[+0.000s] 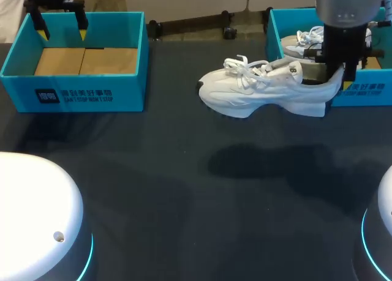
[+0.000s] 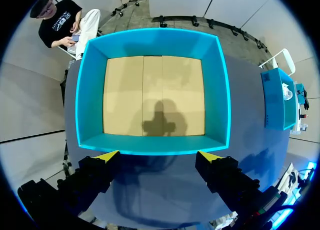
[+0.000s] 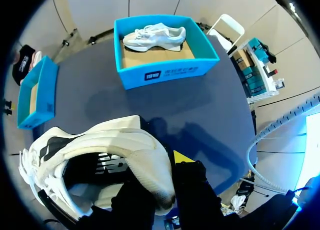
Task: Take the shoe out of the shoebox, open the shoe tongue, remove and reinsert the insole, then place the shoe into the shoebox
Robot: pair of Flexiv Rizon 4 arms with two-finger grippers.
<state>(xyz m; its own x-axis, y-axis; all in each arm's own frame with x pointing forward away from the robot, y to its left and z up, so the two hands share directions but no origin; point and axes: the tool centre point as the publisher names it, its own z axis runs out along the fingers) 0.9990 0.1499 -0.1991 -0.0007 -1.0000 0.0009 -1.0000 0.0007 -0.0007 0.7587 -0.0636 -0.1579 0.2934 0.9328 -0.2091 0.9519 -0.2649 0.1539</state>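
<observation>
The right end effector [image 1: 340,79] is clamped on the heel of the white shoe [image 1: 263,88], one finger inside the collar and one outside the heel counter, as the right wrist view shows. That grip leaves the laces, tongue and opening free for the steps to come. The shoe hangs nearly level above the dark worktop [image 1: 184,189], toe pointing toward the middle. Its heel is just in front of the near wall of the blue shoebox [image 1: 367,92], and its shadow [image 1: 269,161] lies apart from it on the surface, which suggests it is clear of the worktop. A second shoe [image 1: 303,39] lies inside that shoebox on the cardboard floor. The removal step looks nearly done; setting the shoe down on open worktop is probably next, so that the tongue can be worked. The left end effector [image 1: 61,29] hangs over the empty box [image 1: 92,91] at the far left with its fingers spread wide and nothing between them, well apart from the shoe, likely parked clear of the carrying arm.
</observation>
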